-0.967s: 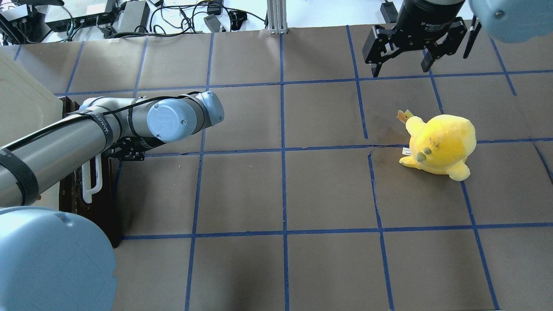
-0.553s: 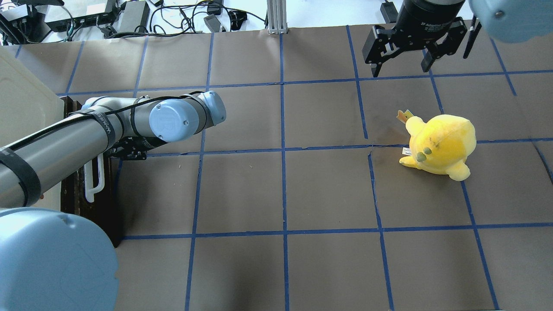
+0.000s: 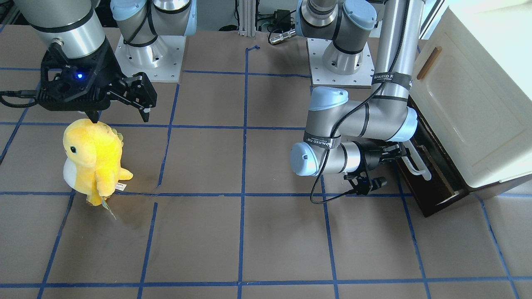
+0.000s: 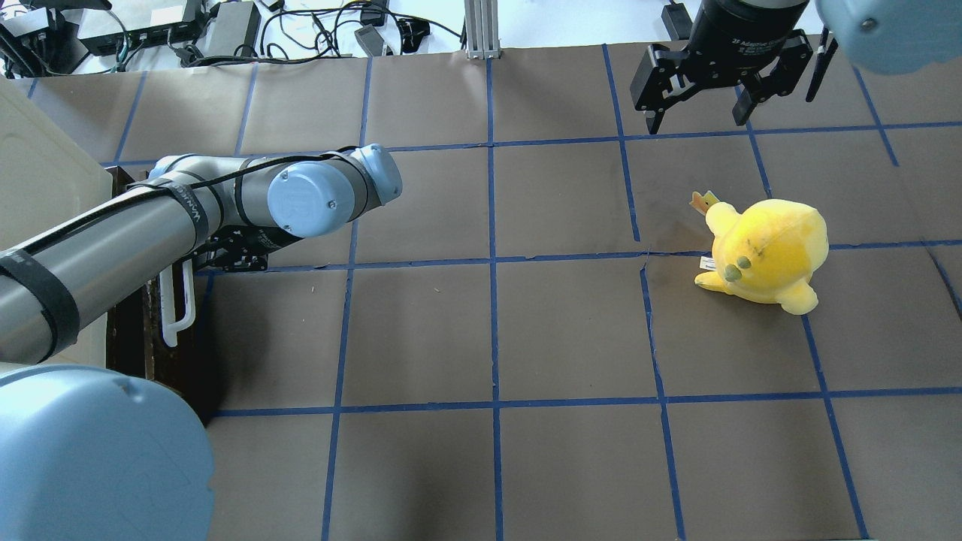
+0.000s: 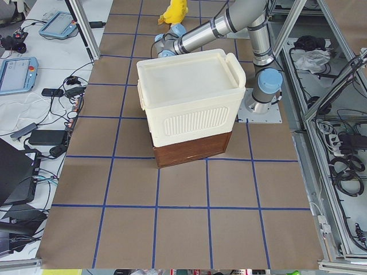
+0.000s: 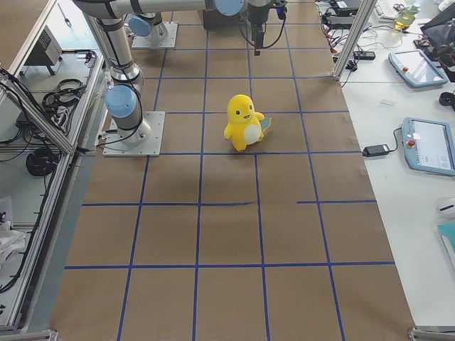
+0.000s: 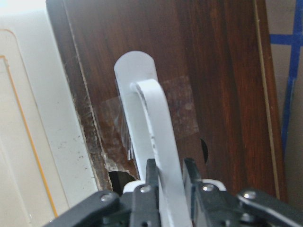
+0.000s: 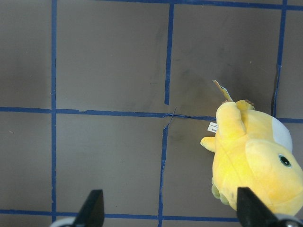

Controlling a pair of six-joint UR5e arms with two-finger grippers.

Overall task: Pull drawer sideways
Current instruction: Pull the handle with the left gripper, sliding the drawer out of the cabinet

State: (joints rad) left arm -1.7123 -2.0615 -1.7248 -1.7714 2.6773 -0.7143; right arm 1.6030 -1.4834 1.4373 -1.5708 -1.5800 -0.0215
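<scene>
The dark brown wooden drawer [image 4: 143, 342] sits under a cream cabinet at the table's left end and stands slightly out. Its white bar handle [image 4: 179, 304] runs along the front. My left gripper [image 4: 201, 259] is shut on the far end of that handle. The left wrist view shows the fingers [image 7: 142, 189] clamped on both sides of the white bar [image 7: 154, 123]. The front-facing view shows the gripper [image 3: 404, 153] on the handle [image 3: 419, 167] of the drawer [image 3: 434, 187]. My right gripper [image 4: 699, 113] hangs open and empty above the far right of the table, as the right wrist view [image 8: 170, 213] confirms.
The cream cabinet [image 3: 478, 104] with a small brown door handle [image 3: 428, 62] stands over the drawer. A yellow plush toy [image 4: 763, 252] stands on the right side of the brown, blue-taped table. Cables and boxes lie beyond the far edge [image 4: 225, 30].
My left arm has moved right in the overhead view with the handle in its grip. The drawer front has slid out a little from under the cabinet. The right arm has not moved.
</scene>
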